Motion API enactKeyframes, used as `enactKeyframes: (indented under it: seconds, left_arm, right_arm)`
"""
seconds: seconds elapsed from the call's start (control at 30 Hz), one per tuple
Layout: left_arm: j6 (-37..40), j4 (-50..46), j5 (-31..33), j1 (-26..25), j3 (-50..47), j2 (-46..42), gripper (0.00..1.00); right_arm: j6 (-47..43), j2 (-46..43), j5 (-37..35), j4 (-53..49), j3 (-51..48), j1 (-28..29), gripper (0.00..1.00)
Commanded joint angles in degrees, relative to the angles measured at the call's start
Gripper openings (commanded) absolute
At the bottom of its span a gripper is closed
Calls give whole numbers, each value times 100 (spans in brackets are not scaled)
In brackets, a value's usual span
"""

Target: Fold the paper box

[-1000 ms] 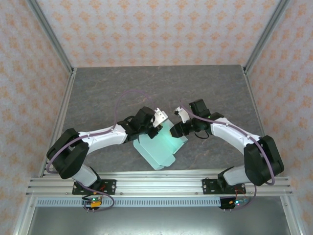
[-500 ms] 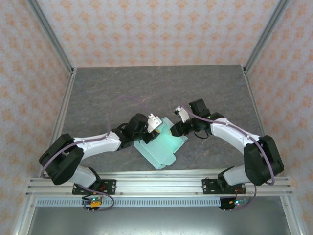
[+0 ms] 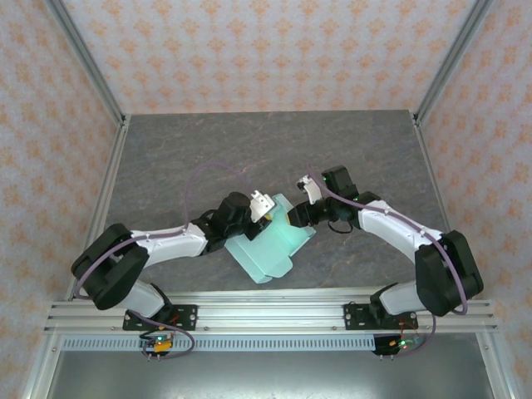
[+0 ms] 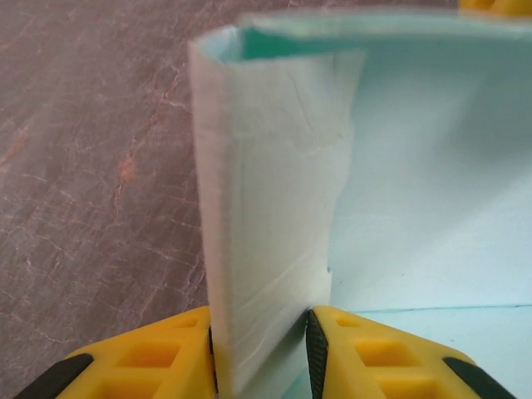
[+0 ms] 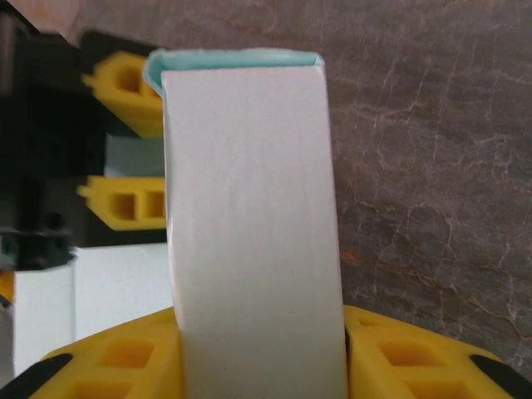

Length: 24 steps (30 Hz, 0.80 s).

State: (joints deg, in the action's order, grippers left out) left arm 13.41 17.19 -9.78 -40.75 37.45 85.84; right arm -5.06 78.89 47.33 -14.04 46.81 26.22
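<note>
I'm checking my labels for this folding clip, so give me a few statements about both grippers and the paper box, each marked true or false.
1. The left gripper pinches a raised flap of the paper box. True.
2. The right gripper hangs open, away from the paper box. False: it is shut on a flap.
3. The paper box is between the two arms, over the grey table. True.
4. The paper box is red. False: it is pale mint-blue.
</note>
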Motion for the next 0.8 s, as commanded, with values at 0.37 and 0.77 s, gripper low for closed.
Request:
enactKeyframes:
  seconds: [0.37,0.77]
  left_arm:
    - [229,557,351,27,195,221,2]
    - [-52,914,847,-135,191,387,10]
  right_arm:
    - [1079,-293,-193,758,-217,439,42]
    - [1513,-235,-687,1203,-392,806,42]
